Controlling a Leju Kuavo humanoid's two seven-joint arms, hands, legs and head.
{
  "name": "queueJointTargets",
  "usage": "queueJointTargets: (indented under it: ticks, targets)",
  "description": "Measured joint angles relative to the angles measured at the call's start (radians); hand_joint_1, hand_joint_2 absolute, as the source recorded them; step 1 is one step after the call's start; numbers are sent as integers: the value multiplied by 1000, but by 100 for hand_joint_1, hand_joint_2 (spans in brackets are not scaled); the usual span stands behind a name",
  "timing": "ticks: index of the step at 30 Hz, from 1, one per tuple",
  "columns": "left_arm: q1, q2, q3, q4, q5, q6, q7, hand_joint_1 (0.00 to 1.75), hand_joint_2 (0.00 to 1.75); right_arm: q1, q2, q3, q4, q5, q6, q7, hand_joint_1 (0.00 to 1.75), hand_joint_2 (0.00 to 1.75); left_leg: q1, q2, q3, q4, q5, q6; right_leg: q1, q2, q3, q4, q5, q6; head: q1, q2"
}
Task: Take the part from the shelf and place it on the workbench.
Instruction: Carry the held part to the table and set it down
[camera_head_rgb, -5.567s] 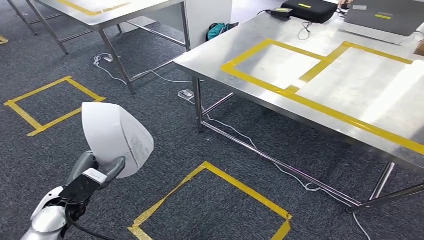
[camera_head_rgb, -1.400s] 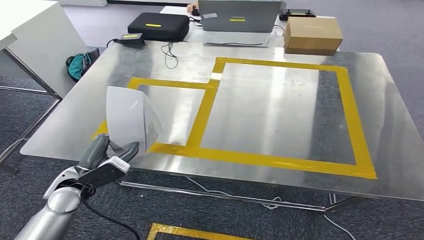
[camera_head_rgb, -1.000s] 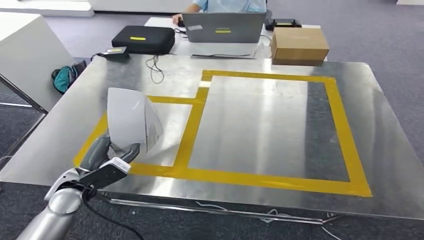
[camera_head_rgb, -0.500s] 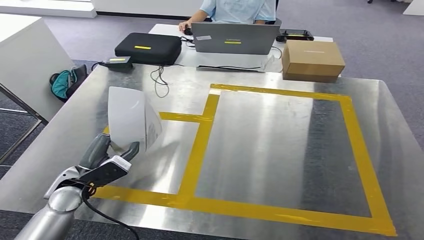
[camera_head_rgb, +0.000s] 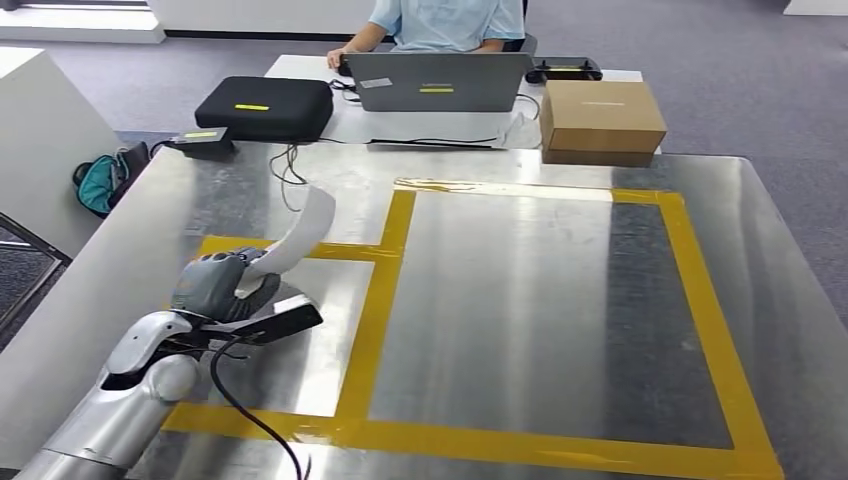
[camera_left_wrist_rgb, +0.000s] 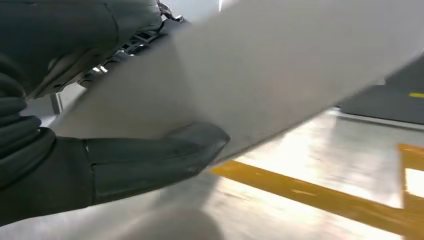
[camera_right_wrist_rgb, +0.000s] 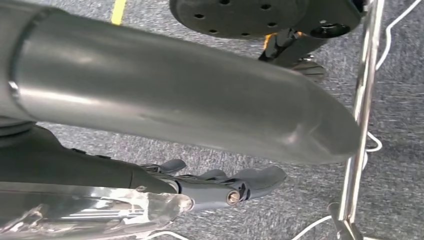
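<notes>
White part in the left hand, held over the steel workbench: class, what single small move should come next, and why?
Probably lower the left hand a little until the white part rests on the workbench, then let go. The hand grips the curved part over the smaller yellow-taped box, tilted low towards the steel. The left wrist view shows its edge near the surface, though whether it touches is unclear.

One steel workbench (camera_head_rgb: 600, 330) carries two rectangles outlined in yellow tape (camera_head_rgb: 385, 260), a small one beside a large one, and one curved white sheet part (camera_head_rgb: 300, 232) sits in the one silver-armed left hand (camera_head_rgb: 215, 285) over the small rectangle. Beyond the workbench's far edge stand one grey laptop (camera_head_rgb: 440, 82), one brown cardboard box (camera_head_rgb: 600, 118), one black zip case (camera_head_rgb: 262, 105) and one small black device (camera_head_rgb: 203, 142), with one person in a light blue shirt (camera_head_rgb: 448, 22) seated behind the laptop. Off the workbench's far left corner lies one teal bag (camera_head_rgb: 98, 180).
</notes>
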Motion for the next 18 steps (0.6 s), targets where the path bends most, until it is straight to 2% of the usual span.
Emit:
queueJointTargets:
  ticks: [2,4,6,7,12,16,18]
  targets:
    - [-19,2,-14,50,-50,10,13,0,87,1,0,2,-1,5,-1,4,0,0,-2,1,4,-35,13,11,1,-1,-3,2,-2,12,0,0]
    - [-21,2,-18,77,-54,12,18,0,0,4,0,4,-1,9,-1,8,0,0,-4,-1,1,-35,30,15,0,0,-6,0,0,3,1,0]
    - [-21,3,-19,90,-40,15,17,0,0,7,0,7,-2,9,-3,12,0,0,-7,-1,0,-36,33,16,-1,-1,-5,-4,3,-11,1,0]
    - [-19,4,-19,93,-30,17,14,0,0,10,0,8,-2,7,-5,15,0,0,-9,-2,0,-36,32,19,-2,-2,-3,-7,3,-9,1,0]
    - [7,6,-13,94,13,34,4,0,0,24,0,22,-11,-15,-14,36,0,0,-17,-4,0,-33,25,37,-10,-5,6,-23,4,32,0,0]
    - [39,6,3,77,39,67,-5,0,0,36,0,34,-23,-32,-27,48,0,0,-25,-4,0,-33,22,49,-18,-5,7,-25,4,48,0,0]
    - [57,6,11,56,55,84,-17,0,0,42,0,39,-29,-40,-35,55,0,0,-23,-3,3,-40,30,57,-19,-6,5,-23,3,55,0,0]
